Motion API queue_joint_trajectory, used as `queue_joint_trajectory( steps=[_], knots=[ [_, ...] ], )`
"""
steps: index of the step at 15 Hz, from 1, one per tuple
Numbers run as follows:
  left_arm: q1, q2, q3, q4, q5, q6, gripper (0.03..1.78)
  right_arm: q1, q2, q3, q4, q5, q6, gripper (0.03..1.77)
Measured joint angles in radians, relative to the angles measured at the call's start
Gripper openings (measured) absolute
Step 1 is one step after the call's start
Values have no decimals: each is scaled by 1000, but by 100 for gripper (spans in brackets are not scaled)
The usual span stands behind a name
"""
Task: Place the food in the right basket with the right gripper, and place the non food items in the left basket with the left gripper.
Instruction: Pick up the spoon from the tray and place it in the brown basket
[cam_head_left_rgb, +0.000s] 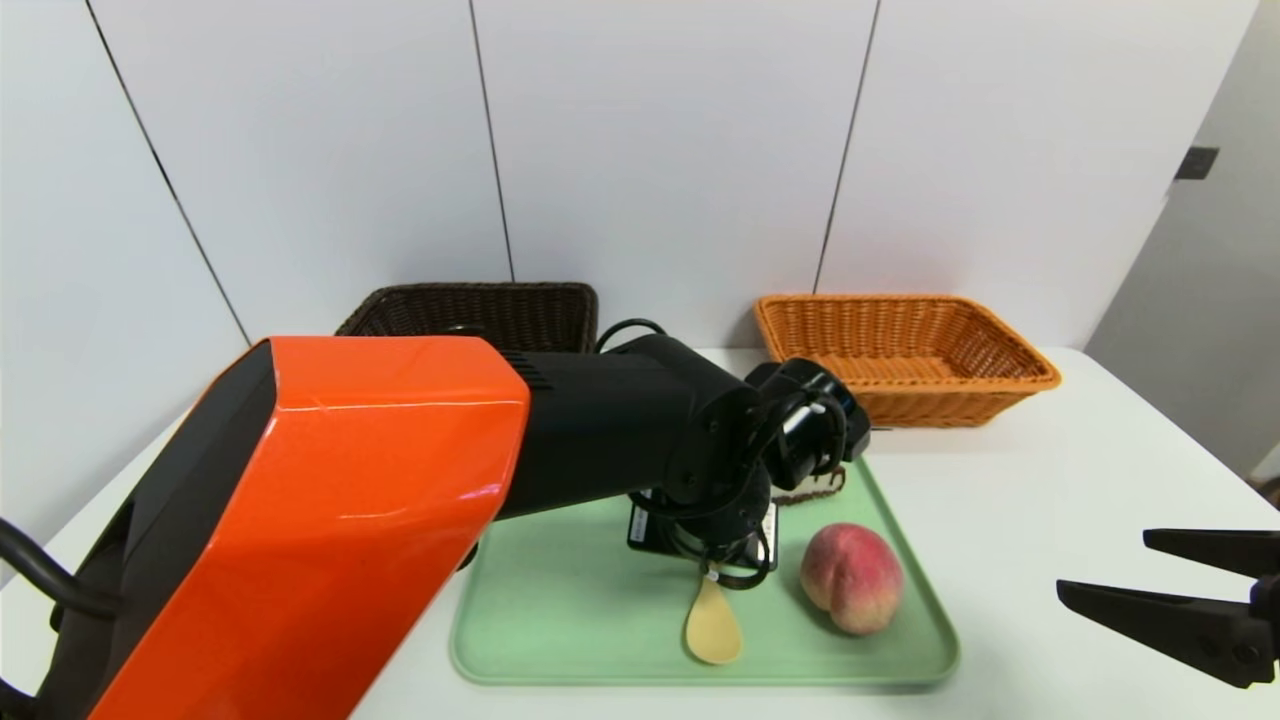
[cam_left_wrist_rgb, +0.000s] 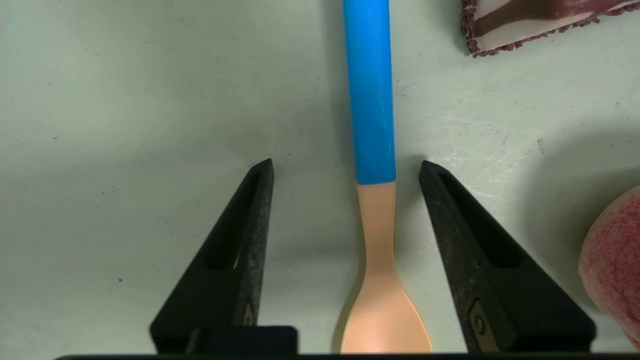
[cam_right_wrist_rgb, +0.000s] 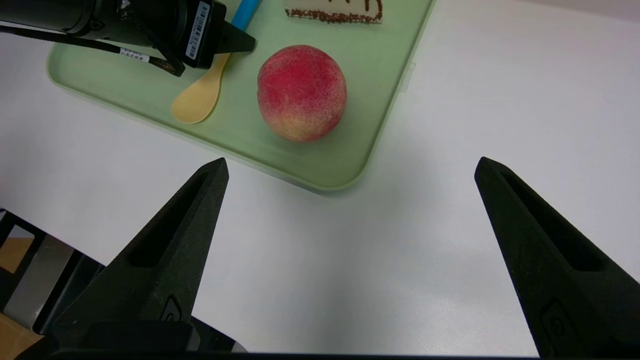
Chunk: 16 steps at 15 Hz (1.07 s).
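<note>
A yellow spoon (cam_left_wrist_rgb: 377, 225) with a blue handle lies flat on the green tray (cam_head_left_rgb: 560, 620). My left gripper (cam_left_wrist_rgb: 346, 162) is lowered over it, open, one finger on each side of the neck with a gap on both sides. The pink-red peach (cam_head_left_rgb: 852, 578) sits on the tray just right of the spoon's bowl (cam_head_left_rgb: 713, 625). Behind the left wrist a chocolate cake wedge (cam_left_wrist_rgb: 525, 25) lies at the tray's far edge, mostly hidden in the head view. My right gripper (cam_head_left_rgb: 1102, 562) hovers open and empty over the table right of the tray.
The dark brown basket (cam_head_left_rgb: 480, 310) stands at the back left, partly behind my left arm. At the back right is the light orange basket (cam_head_left_rgb: 905, 350). White tabletop lies between the tray and the right gripper, and the table's right edge is near.
</note>
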Motion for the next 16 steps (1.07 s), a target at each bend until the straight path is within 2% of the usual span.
queue_joint_trajectory(
  steps=[3,4,5,11,14,16],
  knots=[
    [0,0,1,2,0,0,70,-1,0,-1,0,1,0,170],
    [0,-1,1,3,1,1,34,-1,1,-1,0,1,0,170],
    [0,-1,1,3,2,1,16,-1,1,-2,0,1,0,170],
    [21,-51,1,8,3,13,16,0,1,-4,0,0,0,170],
    [58,-150,-3,5,7,96,16,0,0,-4,0,0,0,170],
    [118,-223,-3,0,9,210,16,0,0,-3,0,1,0,170]
  ],
)
